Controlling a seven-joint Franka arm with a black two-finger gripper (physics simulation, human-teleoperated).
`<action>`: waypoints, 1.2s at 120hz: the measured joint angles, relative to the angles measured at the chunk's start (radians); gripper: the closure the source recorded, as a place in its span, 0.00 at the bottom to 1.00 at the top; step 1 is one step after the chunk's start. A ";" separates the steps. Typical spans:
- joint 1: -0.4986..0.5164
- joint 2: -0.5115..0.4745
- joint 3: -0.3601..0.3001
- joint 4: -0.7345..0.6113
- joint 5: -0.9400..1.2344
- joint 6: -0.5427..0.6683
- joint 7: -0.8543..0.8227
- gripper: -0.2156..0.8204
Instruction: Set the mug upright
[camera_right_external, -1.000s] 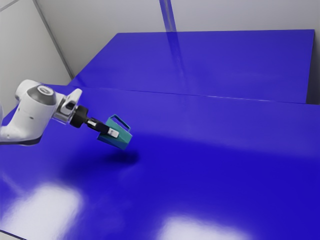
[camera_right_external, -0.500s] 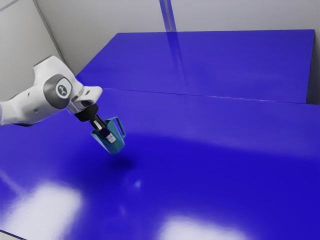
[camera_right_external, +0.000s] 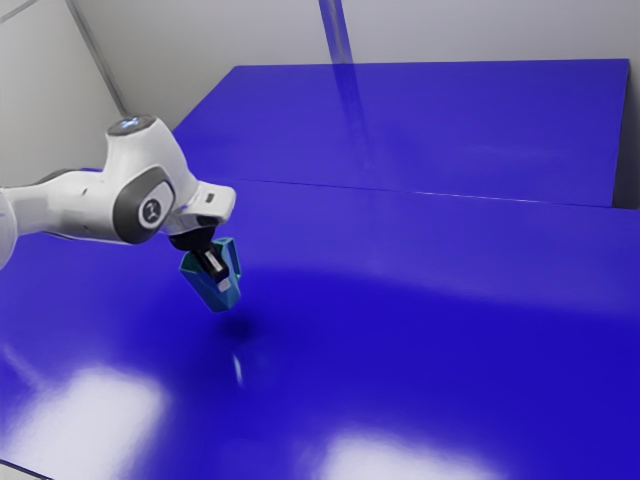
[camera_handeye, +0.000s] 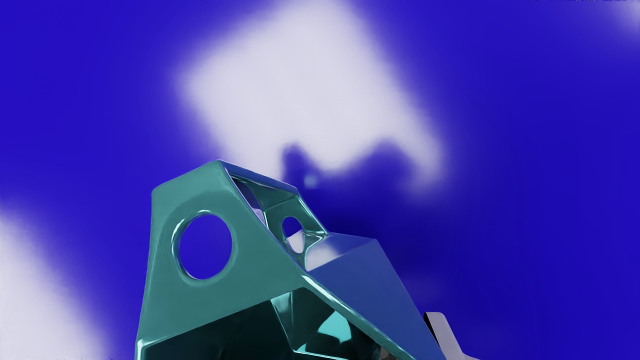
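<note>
While the hand (camera_right_external: 222, 282) stays closed on it, the mug (camera_right_external: 204, 287) leans less than before.

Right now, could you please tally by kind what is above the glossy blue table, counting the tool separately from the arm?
Angular teal mug with handle: 1
White jointed robot arm: 1
Black two-finger tool: 1
Total: 3

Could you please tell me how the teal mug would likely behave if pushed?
The mug looks stiff, given its crisp edges. Its glossy surface may be slippery, and its flat sides probably make rolling unlikely.
</note>
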 joint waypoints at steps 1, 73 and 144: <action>-0.001 0.000 -0.001 -0.001 0.003 0.001 -0.007 0.94; -0.015 0.036 -0.042 -0.076 0.111 0.070 -0.391 0.94; -0.017 0.110 -0.043 -0.077 0.116 0.107 -0.558 0.95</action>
